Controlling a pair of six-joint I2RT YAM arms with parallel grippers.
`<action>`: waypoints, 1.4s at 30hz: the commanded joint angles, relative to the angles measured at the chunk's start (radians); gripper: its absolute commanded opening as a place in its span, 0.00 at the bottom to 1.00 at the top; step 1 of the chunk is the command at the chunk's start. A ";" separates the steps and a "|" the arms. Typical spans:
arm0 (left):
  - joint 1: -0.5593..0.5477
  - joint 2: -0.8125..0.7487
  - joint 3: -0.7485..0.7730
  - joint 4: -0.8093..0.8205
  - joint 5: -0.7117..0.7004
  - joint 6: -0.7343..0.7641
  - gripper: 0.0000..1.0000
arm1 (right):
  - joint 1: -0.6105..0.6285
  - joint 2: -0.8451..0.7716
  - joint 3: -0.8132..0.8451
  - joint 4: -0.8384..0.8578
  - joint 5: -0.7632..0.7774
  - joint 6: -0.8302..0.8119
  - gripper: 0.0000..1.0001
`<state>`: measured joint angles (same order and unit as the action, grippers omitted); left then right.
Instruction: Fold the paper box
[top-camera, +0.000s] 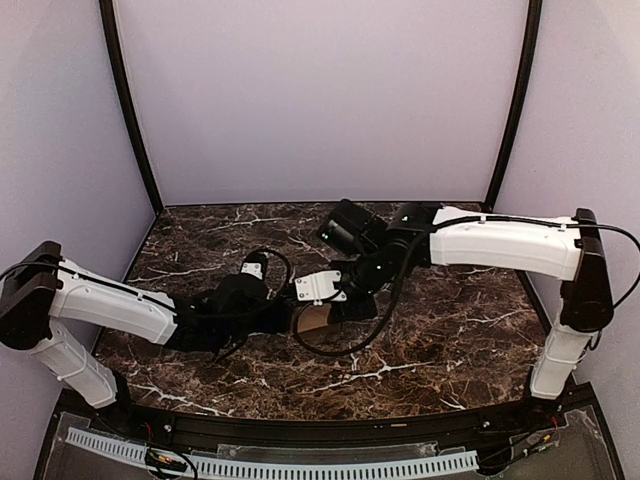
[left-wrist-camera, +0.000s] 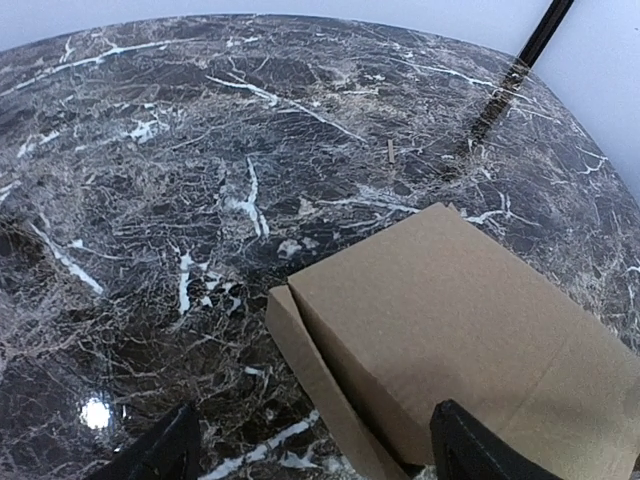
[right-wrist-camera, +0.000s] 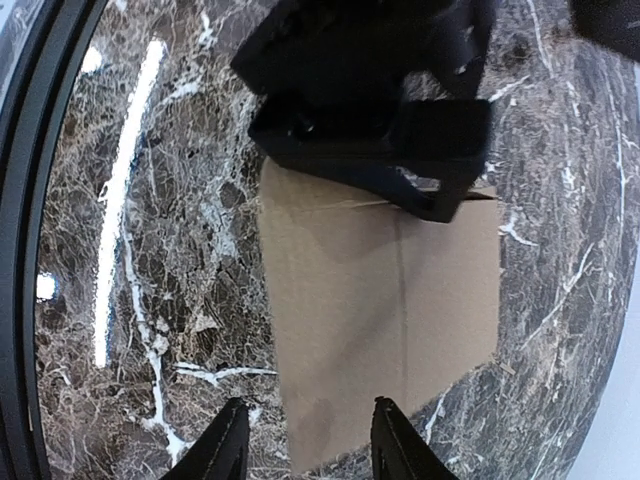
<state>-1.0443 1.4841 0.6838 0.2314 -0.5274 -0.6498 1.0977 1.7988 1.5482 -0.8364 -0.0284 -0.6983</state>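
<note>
The plain brown paper box (right-wrist-camera: 380, 310) is lying flat, 1 crease showing; left gripper (left-wrist-camera: 315, 452) and right gripper (right-wrist-camera: 310, 445) are both gaping, released.

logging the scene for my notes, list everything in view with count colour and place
paper box: one, plain brown, on the table at centre, under both arm tips
table: one, dark marble with white veins, under everything
sliver: one, small, tan, on the table beyond the box
walls: three, pale lilac, around the table
poles: two, black, at the rear corners
left arm: one, white and black, from the left, jaws apart at the box
right arm: one, white and black, from the right, jaws apart over the box
</note>
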 joint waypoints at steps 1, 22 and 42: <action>0.044 0.070 0.031 0.068 0.108 -0.048 0.79 | -0.039 -0.059 0.021 -0.001 -0.111 0.015 0.43; 0.047 0.182 0.084 0.019 0.117 0.022 0.74 | -0.449 0.141 -0.106 0.269 -0.610 0.540 0.54; 0.049 0.160 0.072 0.102 0.344 -0.063 0.69 | -0.487 0.277 -0.146 0.348 -0.754 0.629 0.38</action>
<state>-0.9970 1.6650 0.7773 0.3008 -0.3065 -0.6430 0.6186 2.0609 1.4216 -0.5167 -0.7837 -0.0849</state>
